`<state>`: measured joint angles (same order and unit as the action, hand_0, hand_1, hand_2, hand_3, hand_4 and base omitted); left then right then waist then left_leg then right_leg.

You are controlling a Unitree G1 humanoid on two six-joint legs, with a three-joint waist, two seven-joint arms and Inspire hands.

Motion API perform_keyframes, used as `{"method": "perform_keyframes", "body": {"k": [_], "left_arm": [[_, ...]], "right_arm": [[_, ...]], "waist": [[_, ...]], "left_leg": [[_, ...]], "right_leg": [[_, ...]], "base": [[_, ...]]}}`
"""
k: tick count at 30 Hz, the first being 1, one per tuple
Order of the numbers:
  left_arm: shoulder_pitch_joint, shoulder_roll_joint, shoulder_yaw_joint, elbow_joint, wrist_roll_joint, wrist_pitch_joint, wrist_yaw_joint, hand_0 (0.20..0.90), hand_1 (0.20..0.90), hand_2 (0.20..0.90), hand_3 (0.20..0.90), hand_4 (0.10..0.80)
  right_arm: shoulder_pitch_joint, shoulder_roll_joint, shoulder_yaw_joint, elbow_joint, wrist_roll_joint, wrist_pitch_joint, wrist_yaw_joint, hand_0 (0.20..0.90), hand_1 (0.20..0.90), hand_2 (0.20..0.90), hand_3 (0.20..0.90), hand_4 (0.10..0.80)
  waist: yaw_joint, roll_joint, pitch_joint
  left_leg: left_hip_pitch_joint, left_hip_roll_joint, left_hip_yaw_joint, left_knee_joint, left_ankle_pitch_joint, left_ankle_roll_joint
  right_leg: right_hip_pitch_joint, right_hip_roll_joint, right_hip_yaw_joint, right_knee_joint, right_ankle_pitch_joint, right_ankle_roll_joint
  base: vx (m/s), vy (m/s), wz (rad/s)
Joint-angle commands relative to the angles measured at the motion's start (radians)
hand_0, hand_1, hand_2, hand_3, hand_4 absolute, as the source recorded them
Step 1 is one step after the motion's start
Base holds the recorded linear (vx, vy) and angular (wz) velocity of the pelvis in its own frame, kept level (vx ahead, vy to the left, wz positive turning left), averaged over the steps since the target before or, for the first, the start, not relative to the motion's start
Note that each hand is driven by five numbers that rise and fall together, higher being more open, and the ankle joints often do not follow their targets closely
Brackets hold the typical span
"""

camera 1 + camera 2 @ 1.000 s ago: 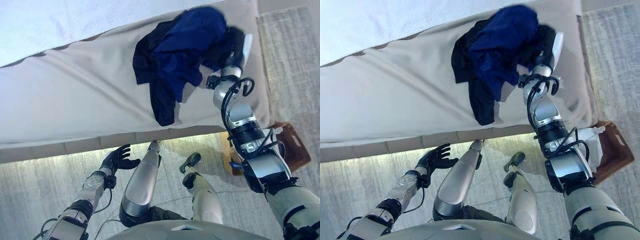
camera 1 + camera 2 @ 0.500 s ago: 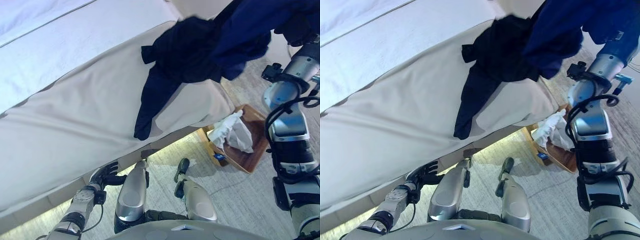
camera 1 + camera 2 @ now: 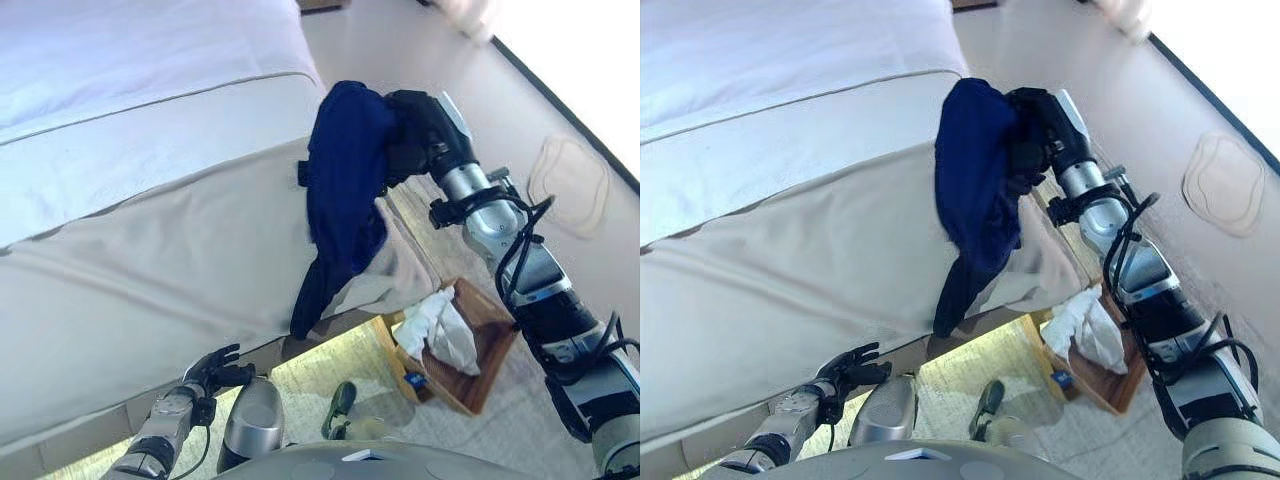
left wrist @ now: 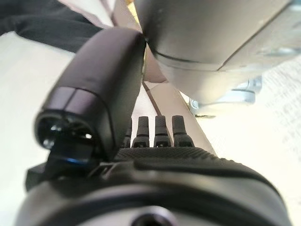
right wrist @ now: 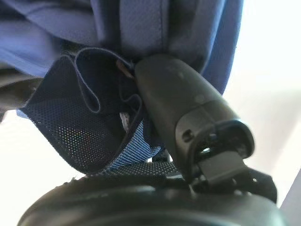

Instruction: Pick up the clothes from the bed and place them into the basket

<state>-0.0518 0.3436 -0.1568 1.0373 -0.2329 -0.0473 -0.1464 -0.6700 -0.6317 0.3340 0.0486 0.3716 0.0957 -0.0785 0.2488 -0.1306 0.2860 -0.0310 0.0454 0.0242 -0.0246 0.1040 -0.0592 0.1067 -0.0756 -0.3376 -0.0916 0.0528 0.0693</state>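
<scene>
Fingers of right hand [image 3: 420,125] clenched on dark blue clothes [image 3: 345,190], bundle lifted off bed [image 3: 150,200], hanging over bed near its corner with tail dangling toward floor. Wooden basket [image 3: 487,340] on floor below, beside bed, white garment [image 3: 438,328] inside. Left hand [image 3: 215,368] low by bed's edge, fingers relaxed, holding nothing.

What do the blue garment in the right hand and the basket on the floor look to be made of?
The blue garment looks like thin sports fabric: the right wrist view shows a perforated mesh lining and a smooth outer layer hanging in soft folds, likely synthetic. The right hand grips it. The basket looks like brown wood or board with flat, rigid walls and a matt finish; which one is unclear.
</scene>
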Motion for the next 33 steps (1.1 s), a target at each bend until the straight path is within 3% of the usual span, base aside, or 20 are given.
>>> {"method": "perform_keyframes", "body": {"k": [1,7,10,11,13,14,15,19,23,27,28,33], "left_arm": [[0.070,0.029,-0.064,0.098,0.072,0.013,-0.017,0.900,0.900,0.900,0.900,0.800],[0.096,0.028,-0.051,0.111,0.084,0.004,-0.021,0.900,0.900,0.900,0.900,0.800],[0.108,0.013,-0.047,0.118,0.091,-0.010,-0.030,0.900,0.900,0.900,0.900,0.800],[0.110,0.008,-0.048,0.118,0.096,-0.010,-0.034,0.900,0.900,0.900,0.900,0.800],[0.110,-0.001,-0.048,0.104,0.100,0.002,-0.041,0.900,0.900,0.900,0.900,0.800],[0.110,-0.003,-0.049,0.097,0.098,0.007,-0.041,0.900,0.900,0.900,0.900,0.800],[0.110,-0.003,-0.052,0.091,0.094,0.011,-0.041,0.900,0.900,0.900,0.900,0.800],[0.107,0.006,-0.046,0.077,0.097,0.024,-0.045,0.900,0.900,0.900,0.900,0.800],[0.091,0.014,-0.045,0.082,0.097,0.038,-0.042,0.900,0.900,0.900,0.900,0.800],[0.083,0.028,-0.046,0.082,0.105,0.051,-0.042,0.900,0.900,0.900,0.900,0.800],[0.082,0.030,-0.046,0.082,0.105,0.053,-0.042,0.900,0.900,0.900,0.900,0.800],[0.085,0.037,-0.051,0.085,0.108,0.042,-0.046,0.900,0.900,0.900,0.900,0.800]], "right_arm": [[-0.244,0.023,-0.044,-0.036,0.094,-0.080,-0.042,0.300,0.300,0.300,0.200,0.100],[-0.275,0.084,-0.044,-0.091,0.186,-0.107,-0.151,0.300,0.300,0.300,0.200,0.100],[-0.263,0.143,-0.073,-0.134,0.195,-0.154,-0.269,0.300,0.300,0.300,0.200,0.100],[-0.257,0.155,-0.078,-0.137,0.148,-0.146,-0.289,0.300,0.300,0.300,0.200,0.100],[-0.247,0.152,-0.068,-0.115,0.065,-0.035,-0.307,0.300,0.300,0.300,0.200,0.100],[-0.245,0.141,-0.060,-0.093,0.041,0.019,-0.283,0.693,0.693,0.693,0.658,0.558],[-0.242,0.115,-0.043,-0.063,0.048,0.057,-0.270,0.900,0.900,0.900,0.900,0.800],[-0.238,0.052,-0.010,0.009,0.014,0.121,-0.193,0.900,0.900,0.900,0.900,0.800],[-0.229,-0.026,0.046,0.117,-0.053,0.241,0.029,0.900,0.900,0.900,0.900,0.800],[-0.232,-0.057,0.107,0.188,-0.114,0.252,0.161,0.900,0.900,0.900,0.900,0.800],[-0.234,-0.059,0.115,0.193,-0.112,0.243,0.157,0.300,0.300,0.300,0.200,0.100],[-0.254,-0.048,0.113,0.212,-0.139,0.183,0.124,0.300,0.300,0.300,0.200,0.100]], "waist": [[0.034,-0.016,-0.117],[0.071,-0.014,-0.132],[0.078,-0.003,-0.147],[0.079,0.001,-0.153],[0.076,0.012,-0.164],[0.073,0.014,-0.165],[0.071,0.016,-0.168],[0.064,0.012,-0.171],[0.054,0.000,-0.169],[0.057,-0.009,-0.160],[0.058,-0.010,-0.158],[0.063,-0.013,-0.151]], "left_leg": [[0.009,-0.044,-0.030,0.040,-0.142,0.035],[0.031,-0.052,-0.065,0.019,-0.131,0.031],[0.046,-0.058,-0.076,0.002,-0.126,0.030],[0.049,-0.059,-0.078,-0.003,-0.124,0.029],[0.054,-0.061,-0.077,-0.013,-0.118,0.027],[0.055,-0.062,-0.076,-0.016,-0.116,0.027],[0.056,-0.062,-0.075,-0.022,-0.110,0.027],[0.053,-0.060,-0.070,-0.029,-0.103,0.024],[0.050,-0.061,-0.066,-0.028,-0.099,0.023],[0.051,-0.060,-0.064,-0.029,-0.097,0.025],[0.051,-0.060,-0.064,-0.030,-0.096,0.025],[0.054,-0.058,-0.065,-0.034,-0.096,0.026]], "right_leg": [[0.003,-0.001,-0.060,0.057,-0.088,-0.016],[0.035,0.004,-0.083,0.055,-0.101,-0.025],[0.049,0.003,-0.090,0.055,-0.108,-0.025],[0.052,0.002,-0.091,0.054,-0.110,-0.025],[0.053,-0.001,-0.093,0.055,-0.112,-0.024],[0.053,-0.002,-0.093,0.054,-0.112,-0.024],[0.052,-0.002,-0.092,0.054,-0.112,-0.023],[0.051,-0.001,-0.092,0.051,-0.110,-0.021],[0.052,-0.004,-0.100,0.048,-0.106,-0.018],[0.057,-0.003,-0.103,0.046,-0.101,-0.016],[0.058,-0.002,-0.104,0.045,-0.101,-0.015],[0.061,-0.001,-0.106,0.044,-0.099,-0.013]], "base": [[0.027,0.033,0.26],[0.028,0.051,0.21],[0.039,0.081,0.09],[0.037,0.089,0.13],[0.025,0.094,0.15],[0.004,0.059,0.07],[0.000,0.000,0.00],[0.000,0.000,0.00],[0.000,0.000,0.00],[0.000,0.000,0.00],[0.004,-0.022,-0.04],[0.004,-0.015,0.01]]}}
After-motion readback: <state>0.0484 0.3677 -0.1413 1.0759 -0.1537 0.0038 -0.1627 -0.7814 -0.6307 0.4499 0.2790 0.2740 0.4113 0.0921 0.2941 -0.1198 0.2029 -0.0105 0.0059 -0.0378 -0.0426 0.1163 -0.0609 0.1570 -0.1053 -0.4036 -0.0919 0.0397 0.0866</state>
